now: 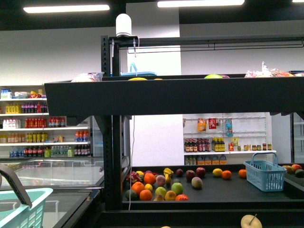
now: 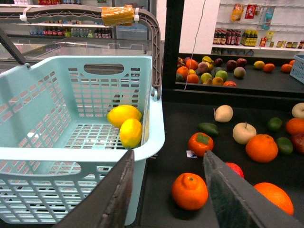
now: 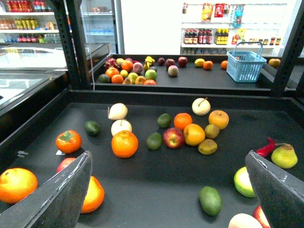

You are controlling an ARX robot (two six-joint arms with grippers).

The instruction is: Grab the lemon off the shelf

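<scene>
The black tiered shelf point(image 1: 142, 97) fills the front view, its upper tray a dark band across the middle and a black upright point(image 1: 112, 156) at its left. Behind it, a lower tray point(image 1: 223, 190) carries a cluster of mixed fruit near its left end and a blue basket point(image 1: 264, 174) at its right end. White wall shelves of bottles point(image 1: 45, 128) stand farther back.

In the left wrist view a pale teal shopping basket point(image 2: 57, 156) sits just beside the left edge of the shelf's near tray point(image 2: 161, 190). Its grey handle point(image 2: 90, 12) is raised, with an orange tag on it. Two lemons point(image 2: 126, 124) lie in the basket on its floor, touching each other and against the wall nearest the shelf.

The left gripper point(image 2: 168, 190) has its fingers well apart with nothing between them, hanging over the basket rim and the tray edge. Below it on the tray sits a mandarin point(image 2: 189, 191), with a persimmon point(image 2: 200, 144) just beyond.

The right gripper point(image 3: 171, 190) is likewise spread wide and empty, above the near tray. Fruit is scattered there: an orange point(image 3: 124, 143) near the middle, a red apple point(image 3: 174, 137), a yellow fruit point(image 3: 194, 134) touching it that may be a lemon, though I cannot tell, an avocado point(image 3: 210, 200) and a red chili point(image 3: 266, 147) toward the right edge.
</scene>
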